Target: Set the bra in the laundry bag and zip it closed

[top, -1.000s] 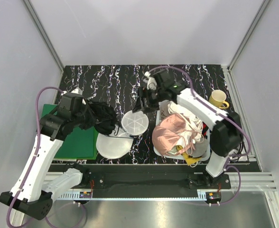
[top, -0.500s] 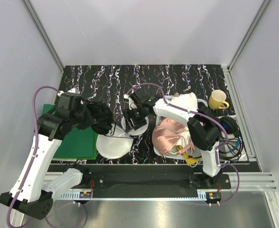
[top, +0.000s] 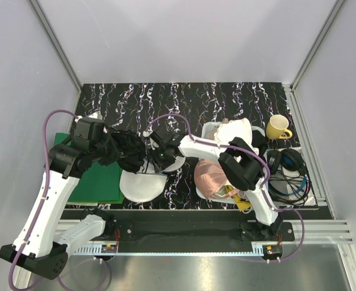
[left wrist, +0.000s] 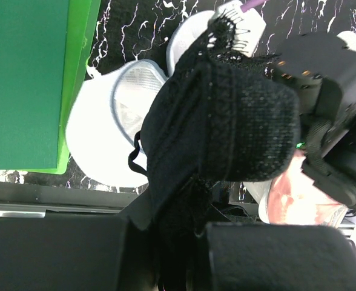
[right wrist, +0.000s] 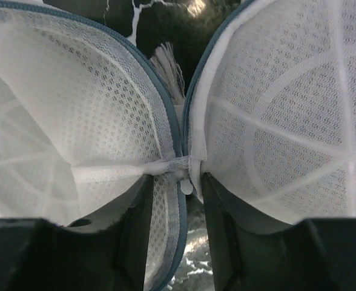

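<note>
My left gripper is shut on the black bra, which hangs bunched from its jaws above the bag's left rim. In the left wrist view the bra fills the middle. The white mesh laundry bag lies open like a clamshell, with its ribbed half partly under my right arm. My right gripper sits at the seam between the two halves. In the right wrist view its jaws are still partly open, closing around the hinge strip and zip pull, with the mesh halves on either side.
A green board lies left of the bag. A white basket holding a shiny pink garment and white cloth stands on the right. A yellow mug and black headphones are at the far right.
My right arm has swung from the back of the table leftward and down onto the bag's hinge. The left gripper has held the bra almost still.
</note>
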